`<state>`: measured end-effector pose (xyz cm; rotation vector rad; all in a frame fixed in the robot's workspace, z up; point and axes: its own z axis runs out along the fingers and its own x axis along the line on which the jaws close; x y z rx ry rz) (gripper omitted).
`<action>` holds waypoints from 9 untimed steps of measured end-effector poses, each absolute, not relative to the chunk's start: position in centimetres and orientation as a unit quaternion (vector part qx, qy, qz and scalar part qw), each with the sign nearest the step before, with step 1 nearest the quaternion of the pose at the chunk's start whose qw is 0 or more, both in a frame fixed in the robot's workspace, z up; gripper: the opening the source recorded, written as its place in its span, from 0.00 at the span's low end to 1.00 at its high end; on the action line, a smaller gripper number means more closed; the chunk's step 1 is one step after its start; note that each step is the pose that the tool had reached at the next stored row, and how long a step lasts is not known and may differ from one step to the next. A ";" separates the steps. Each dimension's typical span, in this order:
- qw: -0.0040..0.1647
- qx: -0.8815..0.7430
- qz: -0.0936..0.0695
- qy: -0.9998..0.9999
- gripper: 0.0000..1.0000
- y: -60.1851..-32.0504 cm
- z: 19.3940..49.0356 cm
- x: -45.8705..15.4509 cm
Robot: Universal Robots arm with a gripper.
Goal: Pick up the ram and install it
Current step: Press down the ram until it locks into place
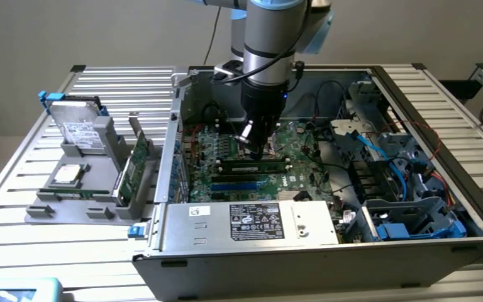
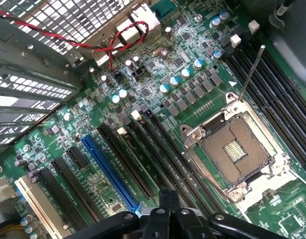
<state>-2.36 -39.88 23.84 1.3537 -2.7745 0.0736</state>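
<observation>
The ram [image 1: 254,167], a slim green stick with a row of black chips, stands lengthwise in a motherboard slot [image 1: 241,179] inside the open computer case [image 1: 250,220]. My gripper [image 1: 258,153] hangs straight over the stick's middle, its tips at or just above the top edge; I cannot tell whether they touch. In the wrist view the fingers [image 2: 168,198] sit together as one dark block over the long black slots [image 2: 183,164], beside the bare processor socket [image 2: 235,149]. Nothing shows between the fingers.
A grey fixture [image 1: 82,201] at the exterior view's left holds a broad green card [image 1: 141,157] and a hard drive [image 1: 78,126]. Blue and black cables [image 1: 367,151] and a drive cage [image 1: 409,220] crowd the case's right side. A blue slot [image 2: 110,172] and a red wire [image 2: 110,45] lie nearby.
</observation>
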 end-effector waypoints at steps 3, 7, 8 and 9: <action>0.023 0.426 0.026 -0.904 0.11 -39.9 23.8 -2.4; 0.019 0.408 0.028 -0.912 0.11 -39.9 23.8 -2.4; 0.018 0.404 0.028 -0.914 0.11 -39.9 23.8 -2.4; 0.018 0.399 0.028 -0.916 0.11 -39.9 23.8 -2.4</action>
